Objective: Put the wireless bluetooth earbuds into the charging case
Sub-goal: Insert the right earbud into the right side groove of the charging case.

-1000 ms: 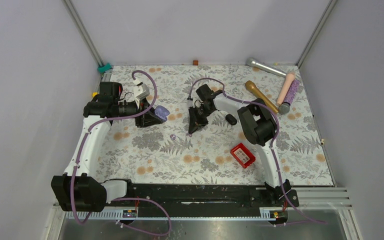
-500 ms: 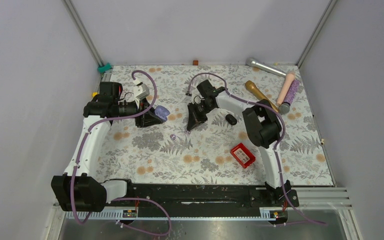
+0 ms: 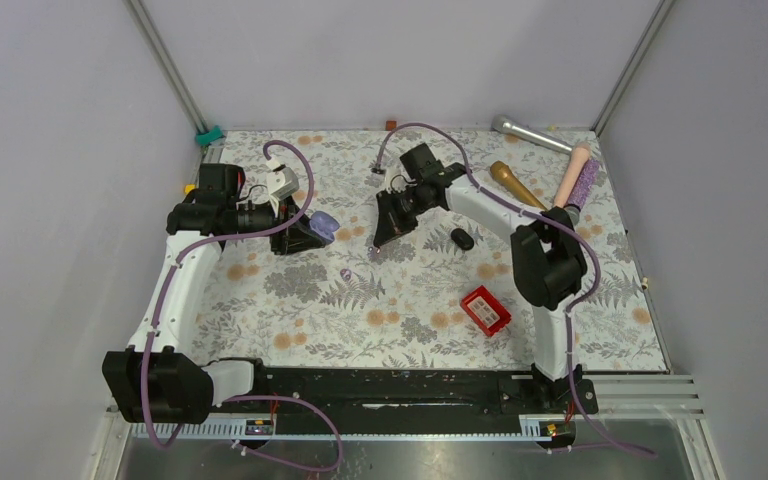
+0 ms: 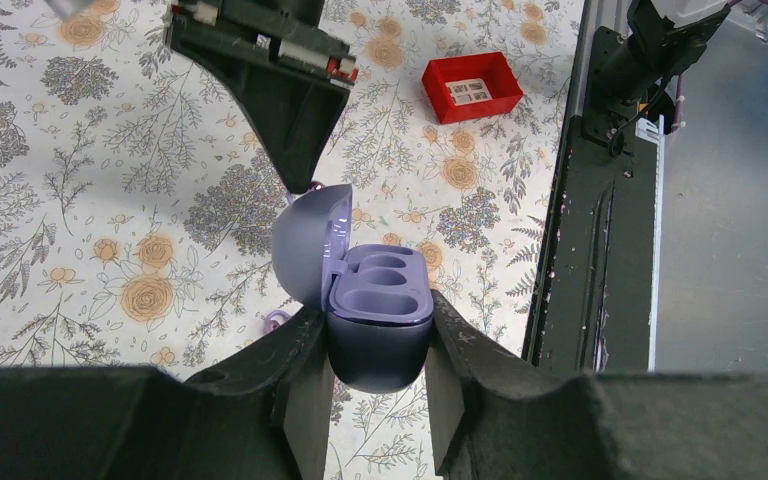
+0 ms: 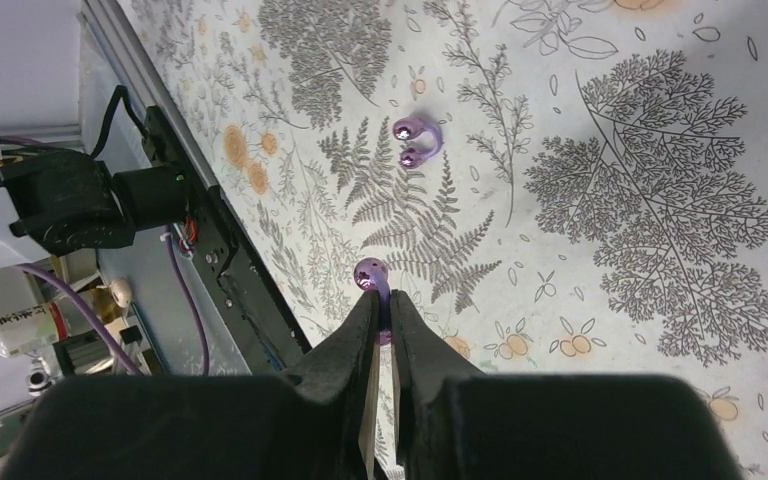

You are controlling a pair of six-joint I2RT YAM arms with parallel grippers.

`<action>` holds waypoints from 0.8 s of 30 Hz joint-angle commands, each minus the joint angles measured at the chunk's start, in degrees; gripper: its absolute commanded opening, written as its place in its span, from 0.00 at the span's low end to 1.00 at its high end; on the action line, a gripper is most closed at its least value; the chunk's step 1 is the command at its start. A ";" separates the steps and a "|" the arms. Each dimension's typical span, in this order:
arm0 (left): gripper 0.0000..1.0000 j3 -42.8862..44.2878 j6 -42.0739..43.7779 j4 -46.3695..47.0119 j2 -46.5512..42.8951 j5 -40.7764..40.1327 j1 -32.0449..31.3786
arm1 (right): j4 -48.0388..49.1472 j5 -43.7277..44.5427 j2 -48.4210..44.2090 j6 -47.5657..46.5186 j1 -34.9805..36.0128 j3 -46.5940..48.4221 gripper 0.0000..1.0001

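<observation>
Over on the far left-centre of the flowered table (image 3: 400, 330) the two arms have met. The left gripper (image 4: 378, 340) is clamped on the lower body of the purple charging case (image 4: 380, 360), one finger pressed against each side, holding it off the cloth. The right gripper (image 5: 380, 310) hangs just to the right of it with its fingers pinched shut on a pale purple earbud (image 5: 370, 272). The lid (image 4: 305, 245) stands open, swung up on the side facing the incoming gripper, and both sockets (image 4: 385, 265) look empty, so nothing is seated yet. Now the worries, as I judge them. That lid is the big one, because it stands between the right fingers and the sockets. A low or flat approach could clip it, snap it shut or twist the case in its grip. The case is held only by its rounded lower half, so a push down off-centre could rock or slip it. Then the pinch itself: the earbud sits at the very tips of the fingers with most of it poking out beyond them. It could roll or pop free on contact, or arrive turned the wrong way and refuse to drop into its socket. Smallest of all, a second earbud (image 5: 415, 140) lies loose on the cloth, a little nearer than the case and between the two grippers. A dropped earbud or a sweeping finger could flick it away toward the red box (image 3: 485, 310).
</observation>
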 commanded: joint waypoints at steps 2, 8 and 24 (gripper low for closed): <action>0.00 -0.42 1.11 1.05 -1.14 3.11 0.40 | -0.02 2.08 -10.01 -3.13 0.61 -0.34 0.10; 0.00 -0.25 1.03 1.09 -1.64 3.02 0.39 | -0.15 4.84 -18.27 -5.41 0.55 -1.85 0.10; 0.00 0.16 1.15 1.09 -4.75 1.26 0.39 | 2.66 11.65 -36.30 -11.88 0.58 -6.05 0.09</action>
